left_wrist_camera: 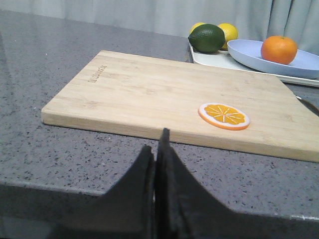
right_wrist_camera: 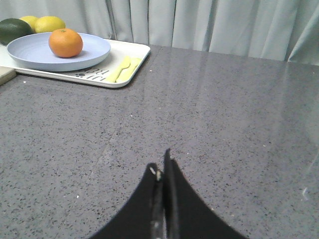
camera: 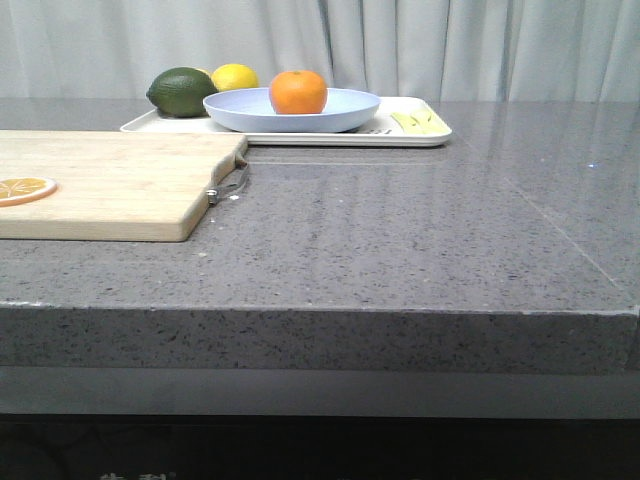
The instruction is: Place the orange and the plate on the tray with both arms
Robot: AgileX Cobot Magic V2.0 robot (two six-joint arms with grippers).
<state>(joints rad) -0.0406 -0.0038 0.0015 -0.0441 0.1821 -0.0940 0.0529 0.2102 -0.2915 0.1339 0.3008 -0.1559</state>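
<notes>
The orange (camera: 298,91) sits in the lavender-blue plate (camera: 240,110), and the plate rests on the white tray (camera: 420,138) at the back of the table. They also show in the left wrist view as orange (left_wrist_camera: 278,49), plate (left_wrist_camera: 249,54) and tray (left_wrist_camera: 209,59), and in the right wrist view as orange (right_wrist_camera: 65,42), plate (right_wrist_camera: 30,50) and tray (right_wrist_camera: 134,52). My left gripper (left_wrist_camera: 155,142) is shut and empty, low over the table's front edge before the cutting board. My right gripper (right_wrist_camera: 160,162) is shut and empty over bare grey table. Neither gripper shows in the front view.
A wooden cutting board (camera: 110,180) with a metal handle (camera: 232,183) lies at the left, an orange slice (camera: 24,188) on it. A dark green fruit (camera: 181,91) and a lemon (camera: 234,77) sit on the tray's left end. Pale yellow cutlery (camera: 420,122) lies at its right end.
</notes>
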